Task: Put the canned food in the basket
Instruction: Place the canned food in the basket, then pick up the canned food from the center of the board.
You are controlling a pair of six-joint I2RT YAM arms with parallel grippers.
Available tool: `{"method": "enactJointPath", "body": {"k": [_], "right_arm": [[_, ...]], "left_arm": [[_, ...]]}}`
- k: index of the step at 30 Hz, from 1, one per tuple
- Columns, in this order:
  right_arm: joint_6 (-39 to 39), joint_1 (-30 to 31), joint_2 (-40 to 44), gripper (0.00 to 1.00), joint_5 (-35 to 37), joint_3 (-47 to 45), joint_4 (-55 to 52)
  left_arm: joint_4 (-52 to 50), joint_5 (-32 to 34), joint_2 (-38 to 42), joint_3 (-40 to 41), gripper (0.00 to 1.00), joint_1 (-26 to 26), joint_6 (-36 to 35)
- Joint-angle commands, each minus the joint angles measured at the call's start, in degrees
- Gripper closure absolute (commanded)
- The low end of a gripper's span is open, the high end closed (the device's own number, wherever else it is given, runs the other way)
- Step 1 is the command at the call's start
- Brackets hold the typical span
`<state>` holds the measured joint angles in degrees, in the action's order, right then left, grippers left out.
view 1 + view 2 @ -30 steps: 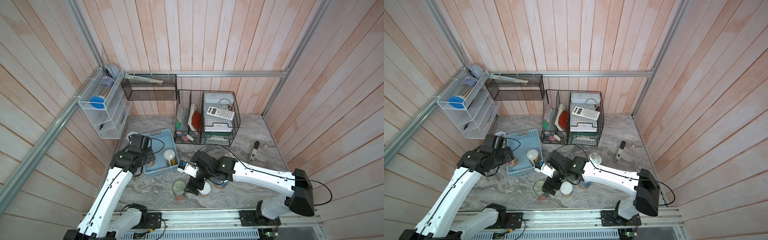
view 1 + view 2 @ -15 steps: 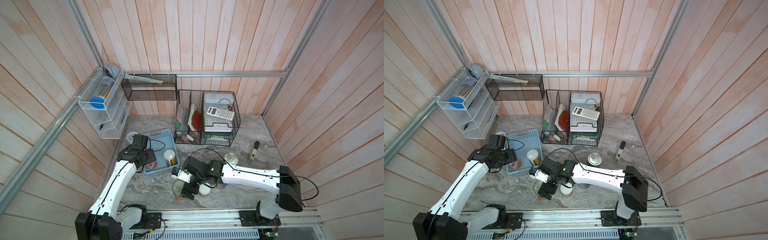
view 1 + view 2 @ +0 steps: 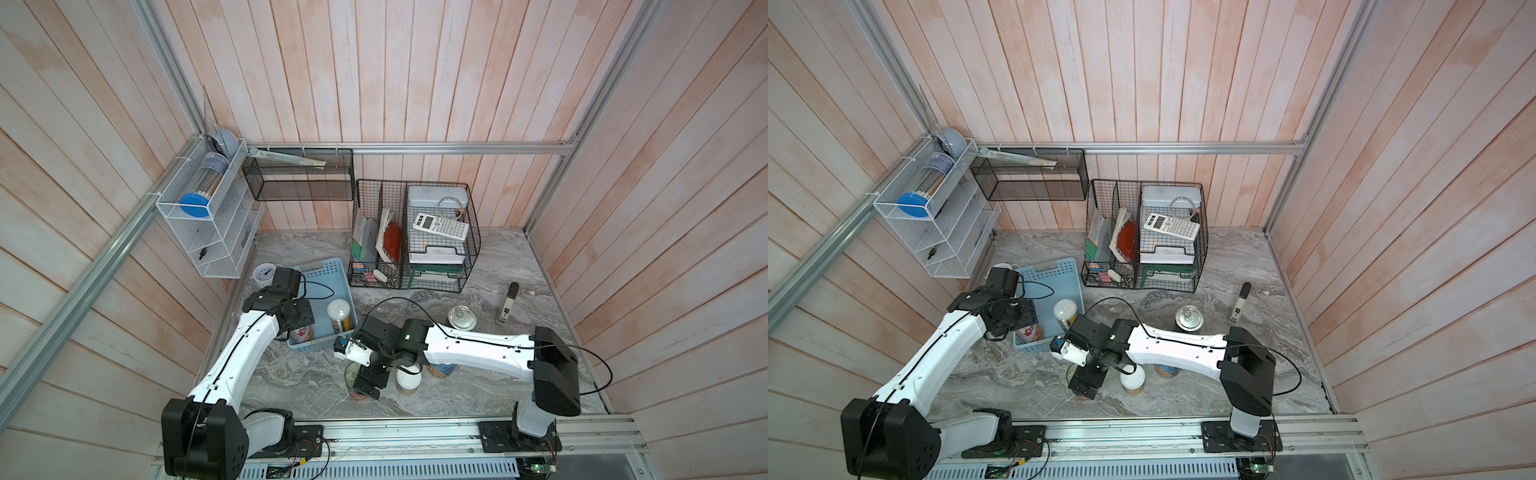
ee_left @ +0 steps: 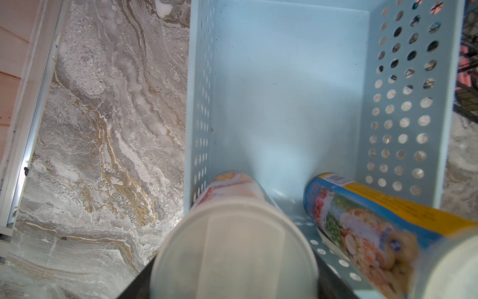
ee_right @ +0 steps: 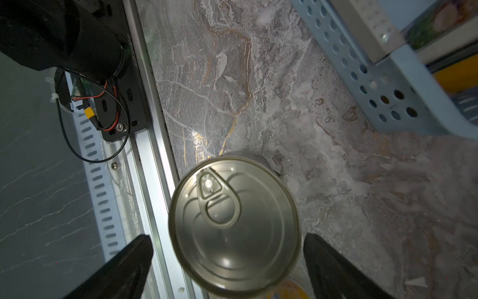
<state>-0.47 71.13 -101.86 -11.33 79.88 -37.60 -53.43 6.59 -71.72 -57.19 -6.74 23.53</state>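
The light blue basket [image 3: 324, 270] [image 3: 1054, 270] stands at the left. My left gripper [image 3: 300, 318] [image 4: 232, 278] is shut on a white-lidded, red-labelled jar [image 3: 302, 332] [image 4: 234, 248] at the basket's near left corner. A second jar [image 3: 338, 311] [image 4: 362, 227] with a blue and yellow label stands beside it in the basket. My right gripper [image 3: 368, 380] [image 5: 227, 261] is open just above a metal pull-tab can [image 3: 352, 372] [image 5: 234, 225]. A white-lidded jar [image 3: 408, 378], a blue-labelled can [image 3: 440, 369] half under the arm, and another can [image 3: 462, 318] stand on the table.
A black wire organiser [image 3: 415, 237] with a calculator stands at the back. A white wire rack [image 3: 208, 232] hangs on the left wall, with a small white dial [image 3: 264, 272] below it. A dark hand-held device [image 3: 508, 303] lies at the right. The metal rail [image 3: 415, 428] runs close in front of the can.
My right gripper has moved toward the front and come down toward the pull-tab can. My left gripper has shifted slightly right and nearer with its jar.
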Motion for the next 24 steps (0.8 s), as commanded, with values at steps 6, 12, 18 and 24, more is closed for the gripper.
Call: {"method": "enactJointPath", "body": {"k": [6, 12, 18, 24], "right_arm": [[-2.3, 0.4, -6.2, 0.02, 2.4, 4.9, -6.4], [-2.2, 0.5, -6.7, 0.05, 2.8, 4.1, -5.8], [-2.1, 1.0, -5.8, 0.16, 3.7, 3.4, -4.9], [-2.6, 2.0, -5.2, 0.36, 4.5, 4.8, -6.0]], "left_arm": [[1.0, 1.5, -1.5, -1.9, 0.25, 0.3, -1.6], [0.4, 1.8, -1.7, -2.1, 0.10, 0.3, -1.5], [0.5, 2.4, -0.1, -1.9, 0.04, 0.3, -1.1], [0.9, 2.5, 4.0, -2.3, 0.01, 0.3, 0.0]]}}
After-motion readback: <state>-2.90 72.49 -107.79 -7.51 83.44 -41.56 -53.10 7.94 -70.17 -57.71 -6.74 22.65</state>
